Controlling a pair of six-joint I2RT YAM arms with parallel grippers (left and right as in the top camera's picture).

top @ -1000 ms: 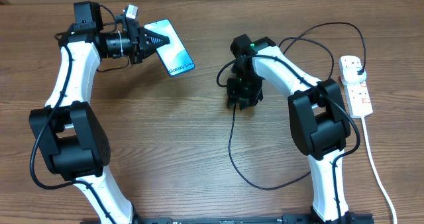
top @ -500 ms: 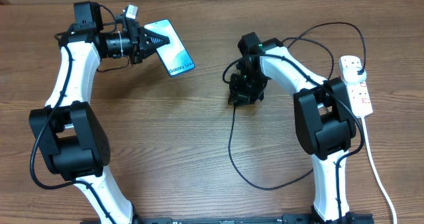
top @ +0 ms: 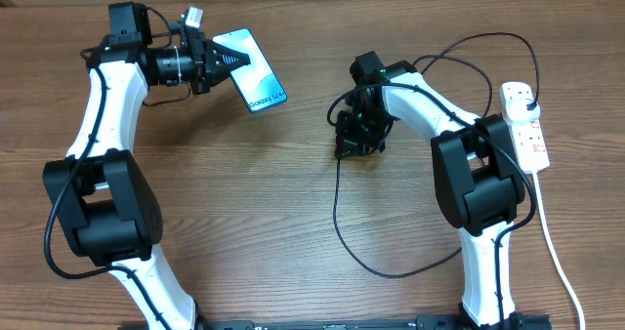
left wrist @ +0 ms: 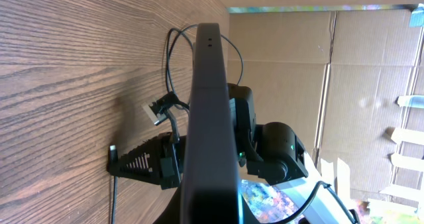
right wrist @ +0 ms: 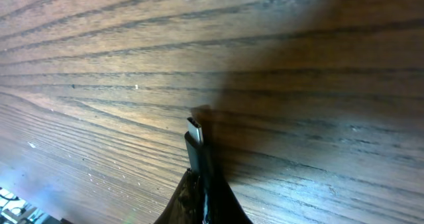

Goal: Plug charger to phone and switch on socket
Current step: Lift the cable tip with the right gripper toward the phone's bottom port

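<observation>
working the plugging-in step over the tabletop, leaving the socket at far right for later. clamping the phone in the left pincer, left of centre, toward the back. pinching the charger by its tip in the closed right pincer, mid-tabletop. next, likely needing carrying that tip left, lining up with the phone's port.

Overhead looks down on the table; both low wrist views share the charger tip.

Desk — brown wood grain, smooth, low sheen. Phone — glossy screen, dark matt frame. Charger: thin black matt cable, metallic tip. Socket: smooth white plastic.
</observation>
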